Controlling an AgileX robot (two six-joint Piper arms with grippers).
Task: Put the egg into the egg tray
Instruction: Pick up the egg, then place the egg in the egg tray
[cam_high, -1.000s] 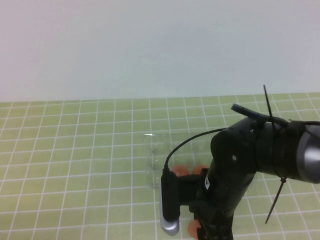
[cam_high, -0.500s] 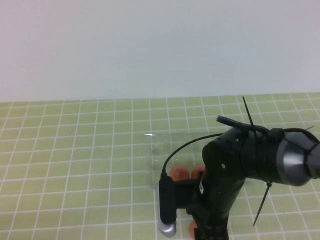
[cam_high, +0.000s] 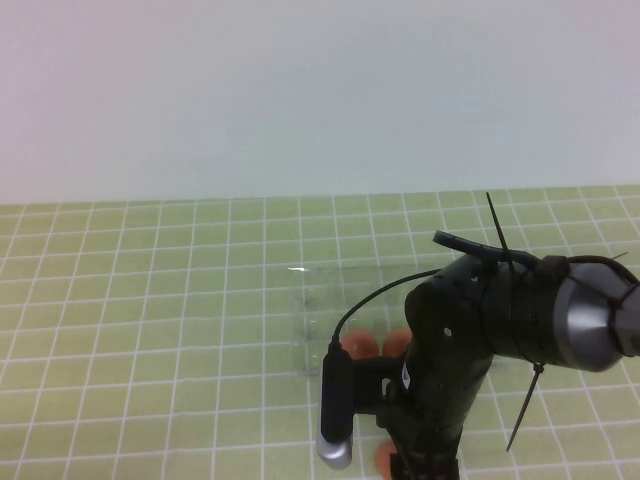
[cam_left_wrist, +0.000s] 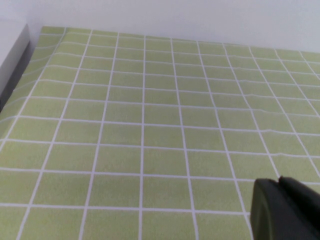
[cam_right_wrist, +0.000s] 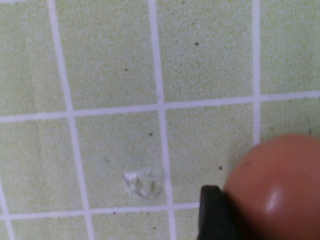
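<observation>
The egg (cam_right_wrist: 278, 181) is orange-brown and lies low over the green checked mat. In the high view it (cam_high: 384, 458) peeks out at the bottom edge under my right arm. My right gripper (cam_high: 402, 464) points down on it, and one black finger (cam_right_wrist: 212, 215) is just beside the egg; the other finger is out of view. The clear egg tray (cam_high: 318, 300) lies mid-table just beyond, with two other orange eggs (cam_high: 362, 345) in its near cups. My left gripper (cam_left_wrist: 279, 181) is shut and empty above bare mat, away from the tray.
The right arm's black body, cable and silver wrist camera (cam_high: 335, 425) hide the tray's near right part. A white wall runs behind the mat. A small scuff (cam_right_wrist: 142, 182) marks the mat beside the egg.
The right arm came down a little toward the mat over the last second. The egg has stayed at the same spot.
</observation>
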